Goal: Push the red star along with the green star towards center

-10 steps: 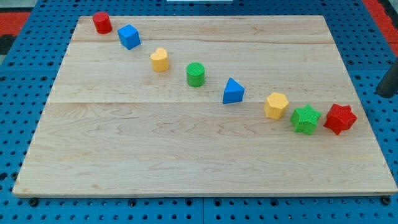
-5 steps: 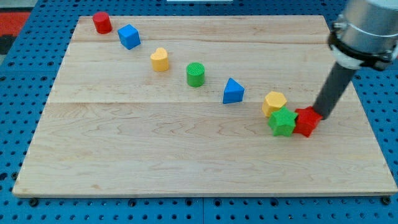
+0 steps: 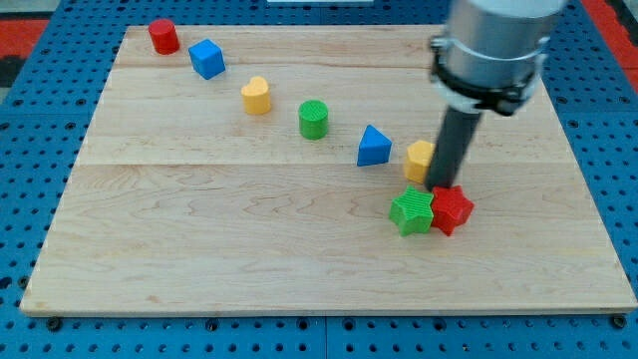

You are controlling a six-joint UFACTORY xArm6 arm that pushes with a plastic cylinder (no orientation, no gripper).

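The red star [image 3: 453, 209] lies right of the board's middle, touching the green star [image 3: 412, 211] on its left. My tip [image 3: 442, 186] rests against the red star's top edge, just above it. The rod rises toward the view's top right and partly hides a yellow hexagonal block [image 3: 419, 160] behind it.
A blue triangular block [image 3: 374, 147], a green cylinder [image 3: 314, 119], a yellow block [image 3: 256, 96], a blue cube [image 3: 207, 58] and a red cylinder [image 3: 163, 36] run in a diagonal line up to the board's top left corner. The wooden board [image 3: 249, 249] lies on a blue pegboard.
My tip came in from the view's right and pushed the red star left against the green star. Both stars slid left and down. The yellow hexagonal block was nudged left.
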